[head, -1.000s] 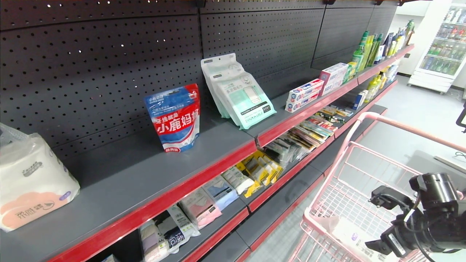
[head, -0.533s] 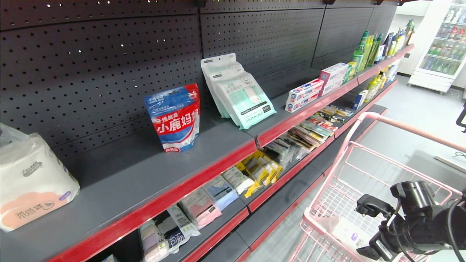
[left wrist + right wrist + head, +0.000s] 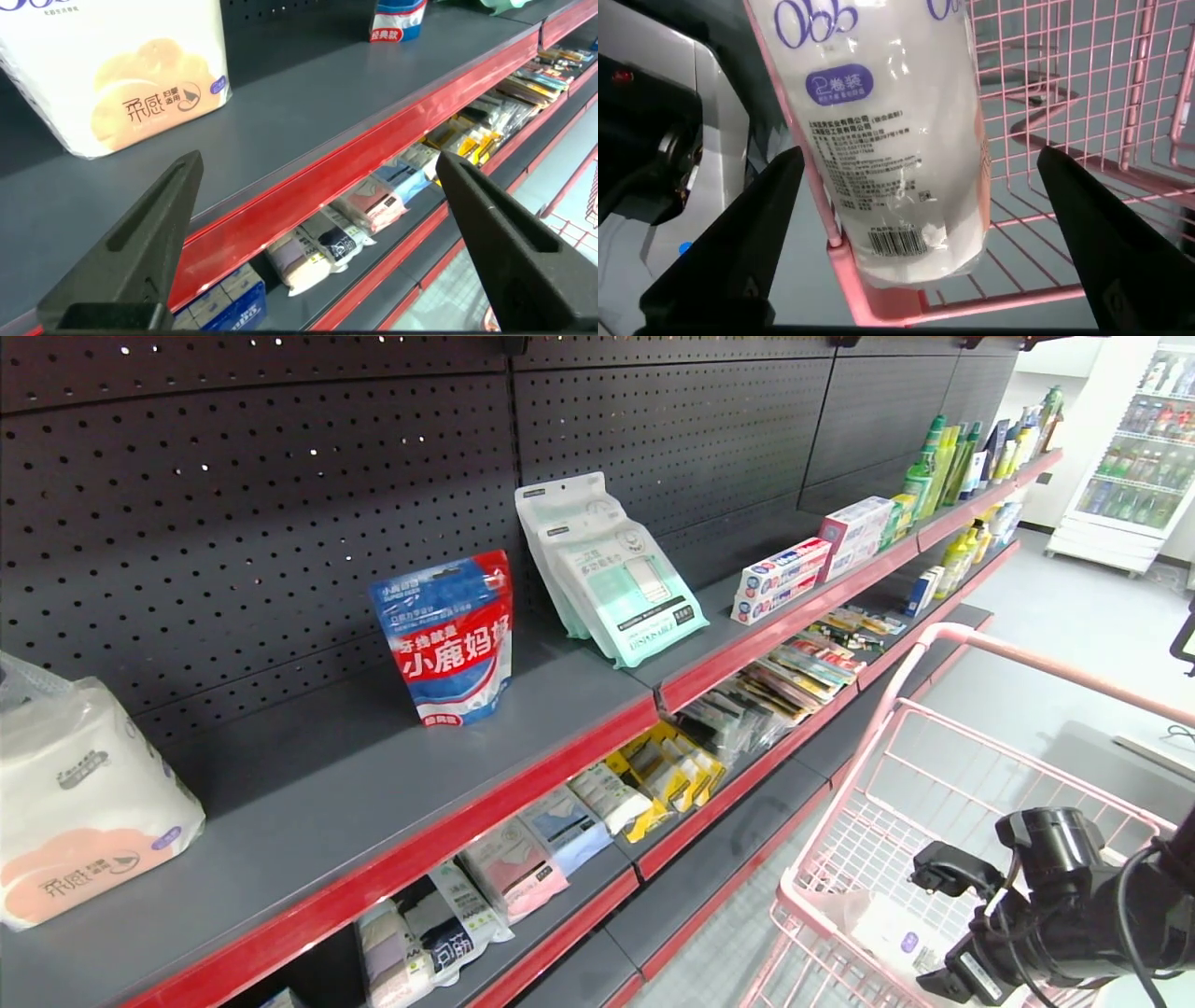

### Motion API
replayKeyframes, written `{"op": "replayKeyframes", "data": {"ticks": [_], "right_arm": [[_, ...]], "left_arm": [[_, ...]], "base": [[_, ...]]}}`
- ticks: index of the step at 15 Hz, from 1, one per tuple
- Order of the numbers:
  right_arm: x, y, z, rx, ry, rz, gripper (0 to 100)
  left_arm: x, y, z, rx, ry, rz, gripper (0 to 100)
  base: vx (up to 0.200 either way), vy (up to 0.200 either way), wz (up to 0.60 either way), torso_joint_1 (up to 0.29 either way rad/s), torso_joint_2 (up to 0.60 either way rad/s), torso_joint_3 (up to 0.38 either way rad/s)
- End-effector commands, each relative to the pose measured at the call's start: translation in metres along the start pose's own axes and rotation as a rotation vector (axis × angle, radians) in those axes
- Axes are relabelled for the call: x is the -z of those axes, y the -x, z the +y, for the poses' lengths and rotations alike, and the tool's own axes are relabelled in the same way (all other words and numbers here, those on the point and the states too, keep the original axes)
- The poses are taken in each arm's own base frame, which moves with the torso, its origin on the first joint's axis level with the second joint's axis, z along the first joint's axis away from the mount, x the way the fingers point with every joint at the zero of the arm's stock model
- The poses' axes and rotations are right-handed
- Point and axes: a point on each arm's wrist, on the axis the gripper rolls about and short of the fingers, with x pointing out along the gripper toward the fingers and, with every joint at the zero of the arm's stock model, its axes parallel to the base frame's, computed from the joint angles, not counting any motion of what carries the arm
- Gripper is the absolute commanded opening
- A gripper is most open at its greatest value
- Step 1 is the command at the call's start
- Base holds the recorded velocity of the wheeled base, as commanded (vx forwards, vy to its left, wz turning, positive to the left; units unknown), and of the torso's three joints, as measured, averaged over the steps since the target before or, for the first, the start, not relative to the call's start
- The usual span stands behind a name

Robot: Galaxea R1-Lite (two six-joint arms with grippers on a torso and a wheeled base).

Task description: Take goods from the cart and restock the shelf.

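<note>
The pink wire cart (image 3: 943, 733) stands at the lower right, in front of the shelf. A white tissue pack (image 3: 887, 929) lies in its near corner. My right gripper (image 3: 938, 929) hangs open just above that pack, one finger on each side. In the right wrist view the pack (image 3: 887, 140) lies between the open fingers of the right gripper (image 3: 915, 252), against the cart's pink rim (image 3: 836, 243). My left gripper (image 3: 313, 243) is open and empty, in front of the grey shelf (image 3: 308, 121), near a tissue pack (image 3: 112, 65) standing on it.
On the top shelf (image 3: 373, 784) stand a tissue pack (image 3: 75, 803), a blue and red pouch (image 3: 448, 635), mint pouches (image 3: 611, 569) and toothpaste boxes (image 3: 784, 579). Bare board lies between the tissue pack and the pouch. The lower shelves hold several packets (image 3: 523, 859).
My right arm has moved left and down into the cart, closer to the white pack. The shelf goods have not moved.
</note>
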Motion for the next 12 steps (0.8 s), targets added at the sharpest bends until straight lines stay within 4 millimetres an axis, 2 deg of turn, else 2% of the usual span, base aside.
{"op": "replayKeyframes", "data": {"ticks": [1,5,12], "right_arm": [[0.001,-0.006,0.000,-0.012,-0.002,0.014,100],[-0.002,-0.016,-0.003,0.001,-0.003,-0.002,100],[-0.006,-0.037,-0.020,0.030,-0.012,-0.025,100]], "left_arm": [[0.000,0.000,0.000,-0.001,0.000,0.001,100],[0.000,0.000,0.000,-0.001,0.000,0.001,100],[0.000,0.000,0.000,-0.001,0.000,0.001,100]], "base": [[0.000,0.000,0.00,0.000,0.00,0.000],[0.000,0.000,0.00,0.000,0.00,0.000],[0.000,0.000,0.00,0.000,0.00,0.000]]}}
